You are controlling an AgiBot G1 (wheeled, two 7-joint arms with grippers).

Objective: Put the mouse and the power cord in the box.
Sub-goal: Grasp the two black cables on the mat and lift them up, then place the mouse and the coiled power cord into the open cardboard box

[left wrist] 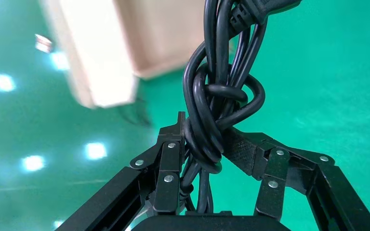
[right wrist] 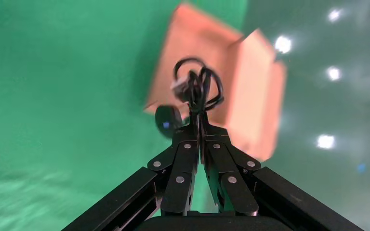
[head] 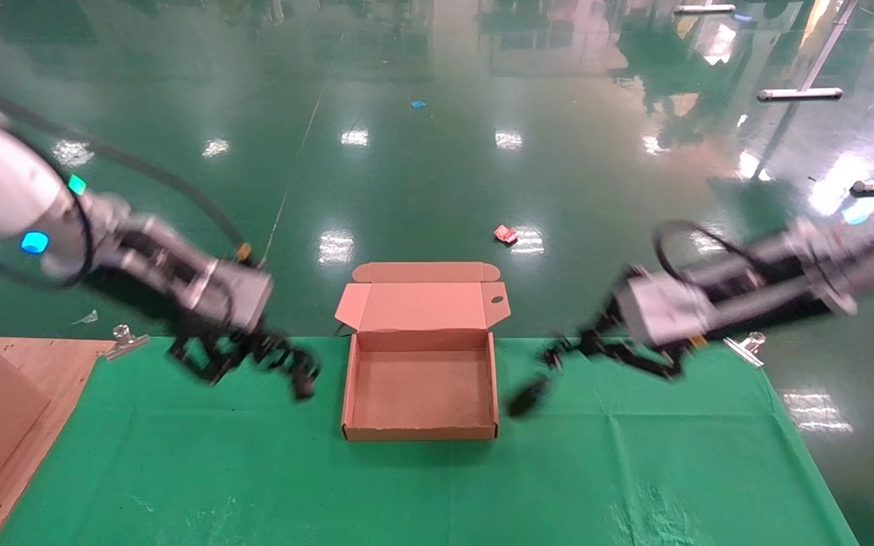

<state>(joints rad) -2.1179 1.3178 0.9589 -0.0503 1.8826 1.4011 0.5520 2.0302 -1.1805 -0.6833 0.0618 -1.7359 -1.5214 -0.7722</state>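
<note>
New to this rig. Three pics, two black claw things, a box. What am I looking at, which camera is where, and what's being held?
It's a two-armed robot with a clamp-like gripper on each arm. The wide picture comes from its head camera, looking down at a table with a green cloth. The two close-ups come from cameras on the wrists, each looking out along its own gripper.

On the cloth sits an open, empty cardboard box, lid folded back. The left gripper, on the box's left side, is closed on a knotted bundle of thick black power cord. The right gripper, on the box's right side, is pinched shut on the thin cable of a small black mouse, which dangles below it near the box's right wall. Neither item is in the box yet.
</note>
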